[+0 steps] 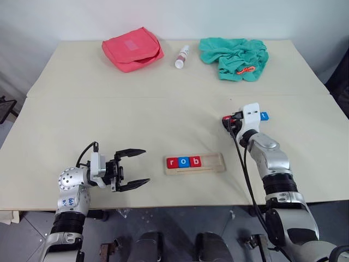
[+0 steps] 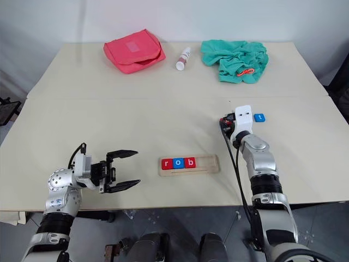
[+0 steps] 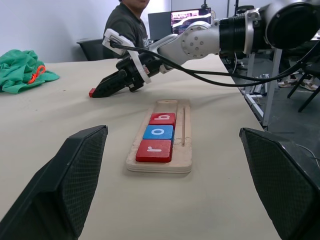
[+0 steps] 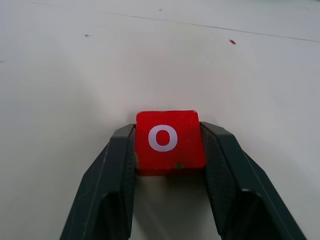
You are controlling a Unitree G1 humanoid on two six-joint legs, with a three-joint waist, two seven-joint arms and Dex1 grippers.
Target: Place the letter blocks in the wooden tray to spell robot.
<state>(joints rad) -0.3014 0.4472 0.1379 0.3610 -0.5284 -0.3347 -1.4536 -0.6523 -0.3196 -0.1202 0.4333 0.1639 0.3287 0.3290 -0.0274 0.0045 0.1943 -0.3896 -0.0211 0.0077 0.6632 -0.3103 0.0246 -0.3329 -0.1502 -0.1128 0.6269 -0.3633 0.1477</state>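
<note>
The wooden tray (image 1: pixel 215 164) lies near the table's front edge. Its left part holds three letter blocks: a red r (image 1: pixel 172 162), a blue o (image 1: pixel 184 161) and a red b (image 1: pixel 195 161). Farther back and to the right, my right gripper (image 4: pixel 167 131) is shut on a red o block (image 4: pixel 170 145), which rests on the table with a finger against each side. A blue t block (image 1: pixel 264 115) lies just right of that wrist. Left of the tray, my left gripper (image 1: pixel 146 166) is open, empty and pointing at it.
Along the far edge lie a red pouch (image 1: pixel 132 49), a small white bottle (image 1: pixel 181 57) and a crumpled teal cloth (image 1: pixel 234 57). A person (image 3: pixel 129 20) sits beyond the table in the left wrist view.
</note>
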